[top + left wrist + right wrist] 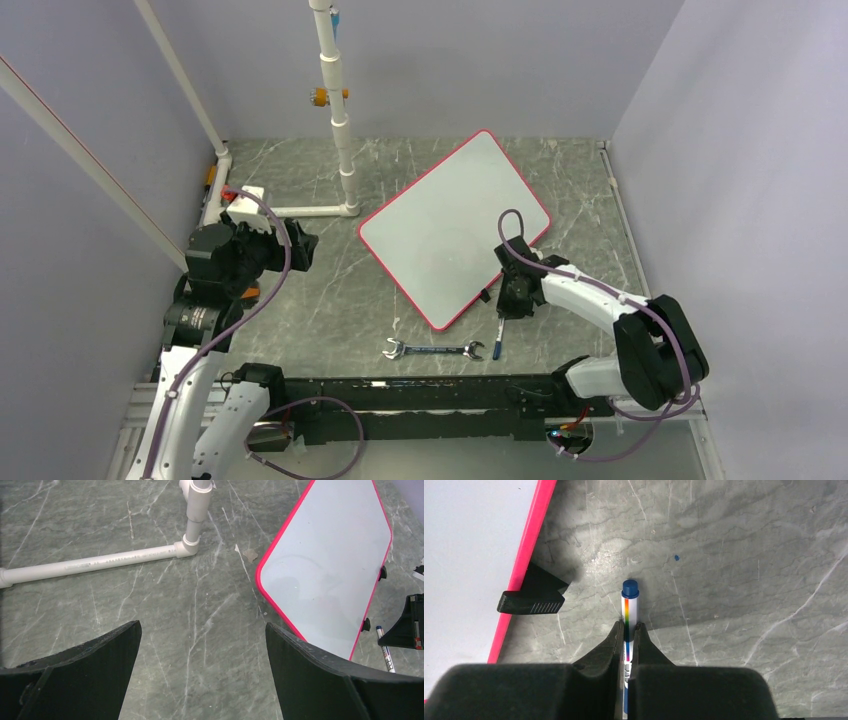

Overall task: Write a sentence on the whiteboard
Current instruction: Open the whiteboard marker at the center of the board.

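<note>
Pinching the marker tight between its two fingers, my right hand hovers just off the near right edge of the whiteboard, above the grey bench. The marker's blue end points away from my wrist. Just beside it, a black clip sticks out from the board's red-pink rim. I cannot tell whether the marker touches the bench.

The whiteboard lies flat on the bench, turned at an angle so that one corner points toward my bases, and its face shows plain white. My left hand hangs well to the left of the whiteboard with its fingers spread wide. A white pipe frame stands off the board's far left side. A wrench lies on the bench near the board's near corner, between that corner and my bases.
</note>
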Controlling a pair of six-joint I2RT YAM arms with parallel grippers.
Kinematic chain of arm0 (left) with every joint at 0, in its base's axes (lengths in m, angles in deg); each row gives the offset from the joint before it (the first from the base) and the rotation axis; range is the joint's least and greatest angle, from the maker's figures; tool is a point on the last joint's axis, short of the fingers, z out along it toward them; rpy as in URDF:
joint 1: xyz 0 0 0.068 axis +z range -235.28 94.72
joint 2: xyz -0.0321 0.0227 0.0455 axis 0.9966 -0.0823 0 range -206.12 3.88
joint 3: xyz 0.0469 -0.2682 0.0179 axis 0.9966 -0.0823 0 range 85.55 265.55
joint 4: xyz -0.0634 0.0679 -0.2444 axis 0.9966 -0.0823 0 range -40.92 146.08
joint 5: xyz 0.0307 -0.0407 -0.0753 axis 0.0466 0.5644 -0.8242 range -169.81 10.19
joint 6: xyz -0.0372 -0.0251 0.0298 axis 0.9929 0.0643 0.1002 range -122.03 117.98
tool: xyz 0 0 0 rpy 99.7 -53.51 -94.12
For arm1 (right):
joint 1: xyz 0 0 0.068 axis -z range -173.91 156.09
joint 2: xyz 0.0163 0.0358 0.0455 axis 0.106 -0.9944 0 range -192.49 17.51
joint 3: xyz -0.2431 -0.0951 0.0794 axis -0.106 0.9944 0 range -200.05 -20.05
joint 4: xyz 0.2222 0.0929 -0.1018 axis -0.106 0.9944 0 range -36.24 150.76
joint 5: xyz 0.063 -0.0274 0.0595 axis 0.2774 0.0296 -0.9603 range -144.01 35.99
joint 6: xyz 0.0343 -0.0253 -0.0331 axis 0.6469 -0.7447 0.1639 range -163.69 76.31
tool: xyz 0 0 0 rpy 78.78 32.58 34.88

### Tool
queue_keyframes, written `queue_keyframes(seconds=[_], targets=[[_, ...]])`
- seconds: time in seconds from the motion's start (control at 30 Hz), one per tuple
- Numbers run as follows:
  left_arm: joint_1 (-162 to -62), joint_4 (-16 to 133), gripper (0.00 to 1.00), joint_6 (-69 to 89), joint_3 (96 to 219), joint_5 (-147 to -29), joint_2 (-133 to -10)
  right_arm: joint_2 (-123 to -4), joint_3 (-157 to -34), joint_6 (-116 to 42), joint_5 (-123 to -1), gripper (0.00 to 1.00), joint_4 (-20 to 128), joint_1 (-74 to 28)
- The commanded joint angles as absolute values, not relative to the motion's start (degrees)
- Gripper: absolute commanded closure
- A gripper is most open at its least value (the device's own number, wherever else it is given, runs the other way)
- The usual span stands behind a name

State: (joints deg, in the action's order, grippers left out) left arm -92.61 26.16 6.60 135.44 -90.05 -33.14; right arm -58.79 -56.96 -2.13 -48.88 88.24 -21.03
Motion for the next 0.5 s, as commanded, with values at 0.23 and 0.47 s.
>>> queue_keyframes(seconds=[0.23, 0.47], targets=[[-92.75, 27.80, 0.01, 6.02, 135.56, -90.68, -34.55, -47.28, -61.69, -1.40, -41.68, 1.00, 96.60, -21.29], [-92.75, 29.29, 0.01, 6.39, 135.34, -96.82, -36.37, -35.81, -62.30, 1.95, -42.94, 1.00, 94.63, -21.27]])
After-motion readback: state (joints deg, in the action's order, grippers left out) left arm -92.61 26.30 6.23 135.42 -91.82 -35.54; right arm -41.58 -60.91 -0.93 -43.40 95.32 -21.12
